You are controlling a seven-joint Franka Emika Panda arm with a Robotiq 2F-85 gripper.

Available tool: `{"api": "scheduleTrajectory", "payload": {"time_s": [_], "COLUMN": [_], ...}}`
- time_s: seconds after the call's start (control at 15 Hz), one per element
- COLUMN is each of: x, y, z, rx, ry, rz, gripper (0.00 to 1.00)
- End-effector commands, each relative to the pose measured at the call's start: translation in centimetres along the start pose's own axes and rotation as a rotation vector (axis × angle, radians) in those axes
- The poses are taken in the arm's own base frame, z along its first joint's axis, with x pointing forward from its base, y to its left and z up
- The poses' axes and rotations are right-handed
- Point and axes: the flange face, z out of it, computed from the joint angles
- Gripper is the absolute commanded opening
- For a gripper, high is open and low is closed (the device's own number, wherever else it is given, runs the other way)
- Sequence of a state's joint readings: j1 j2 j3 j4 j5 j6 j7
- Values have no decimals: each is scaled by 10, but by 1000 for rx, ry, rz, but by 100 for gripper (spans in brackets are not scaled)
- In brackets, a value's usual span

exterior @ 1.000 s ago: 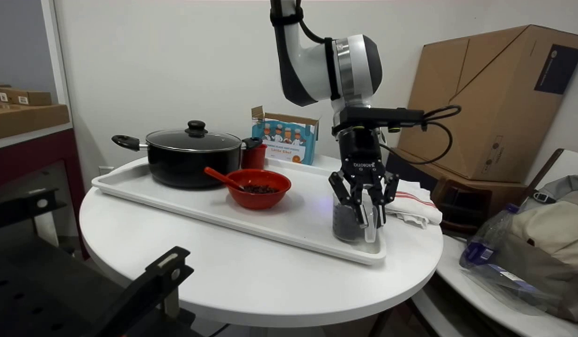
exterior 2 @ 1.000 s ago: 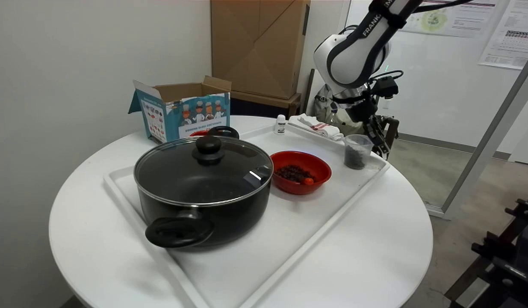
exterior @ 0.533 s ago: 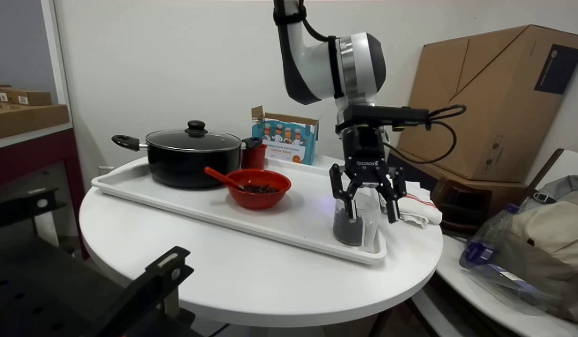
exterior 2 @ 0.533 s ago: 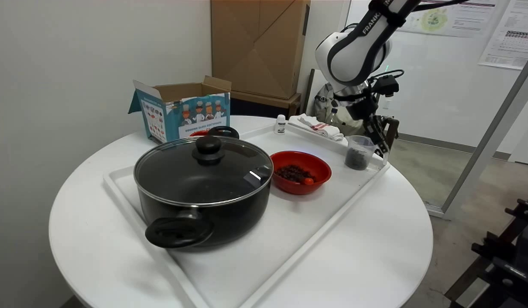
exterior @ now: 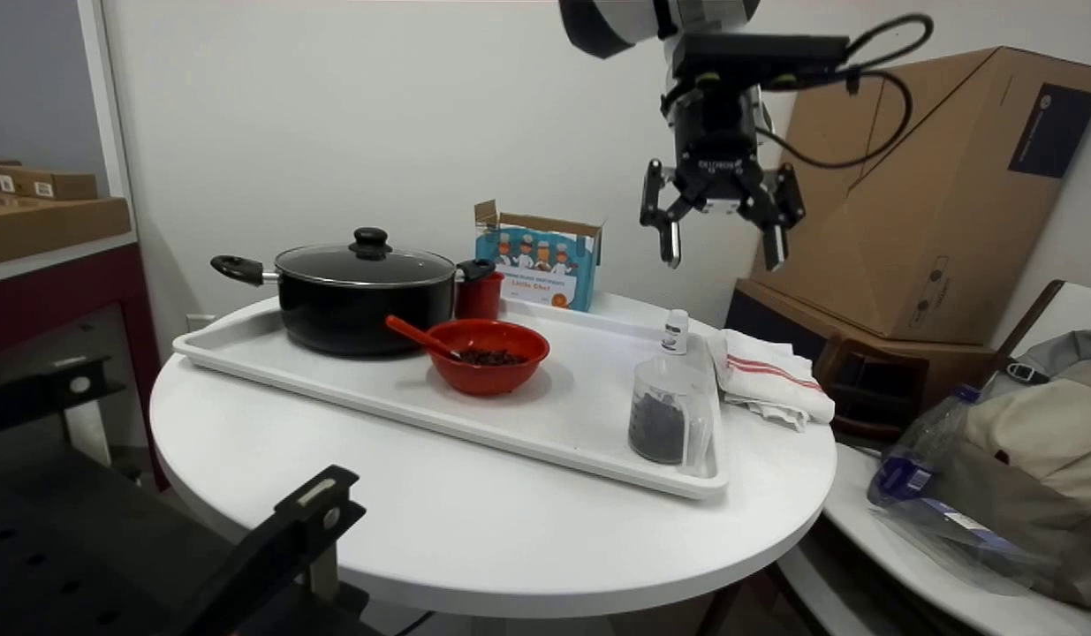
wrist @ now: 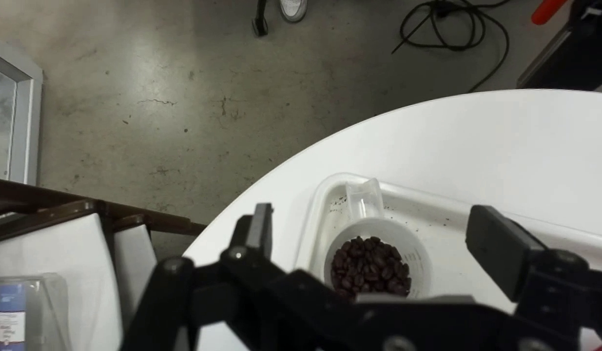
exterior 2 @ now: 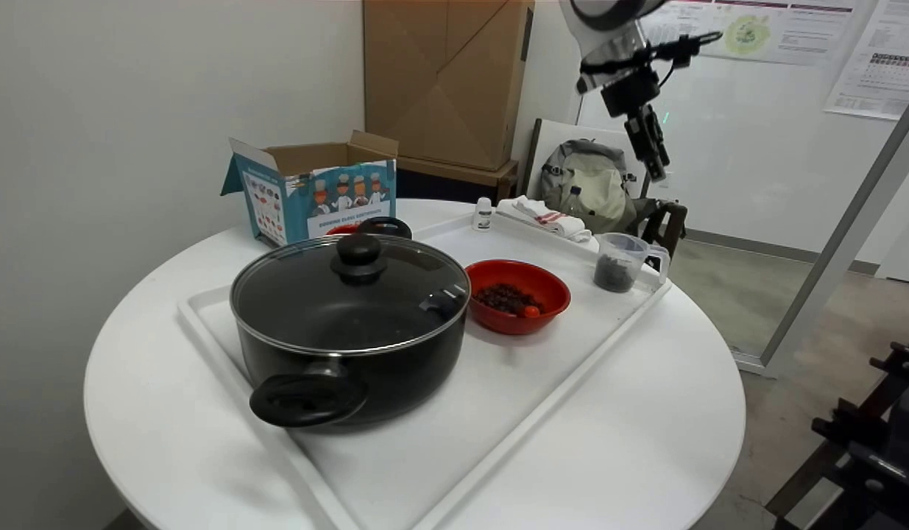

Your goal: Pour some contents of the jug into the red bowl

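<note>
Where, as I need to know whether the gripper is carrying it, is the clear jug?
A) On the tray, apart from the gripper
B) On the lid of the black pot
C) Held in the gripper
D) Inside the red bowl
A: in an exterior view the jug stands upright on the tray, with the open gripper higher up and not touching it.

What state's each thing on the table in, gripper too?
Gripper: open, empty
Jug: upright, partly filled with beans
Red bowl: upright, partly filled
Red utensil: tilted
Black pot: lidded
Red container: partly hidden, unclear
Blue box: open-topped
Towel: folded
White bottle: upright
Tray: flat
</note>
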State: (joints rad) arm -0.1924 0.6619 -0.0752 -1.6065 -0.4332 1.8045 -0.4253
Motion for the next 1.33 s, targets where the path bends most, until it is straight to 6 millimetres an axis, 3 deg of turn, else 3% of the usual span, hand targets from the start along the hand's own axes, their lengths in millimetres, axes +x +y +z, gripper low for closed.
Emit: {"api": "scheduleTrajectory", "payload": {"time_s": [0.0, 0.27, 0.47, 0.67, 0.93, 1.0, 1.27], "x": [-45, -83, -105, -121, -134, -118, -128], "y": [-24, -60, -96, -129, -167, -149, -165], "z": [-68, -132, -156, -162, -154, -162, -154], "rx": [20, -8, 18, 83, 117, 92, 100], "ry": [45, 160, 278, 391, 511, 453, 479], "rz": [94, 216, 302, 337, 261, 289, 274], "gripper": [100, 100, 100, 100, 100, 100, 100]}}
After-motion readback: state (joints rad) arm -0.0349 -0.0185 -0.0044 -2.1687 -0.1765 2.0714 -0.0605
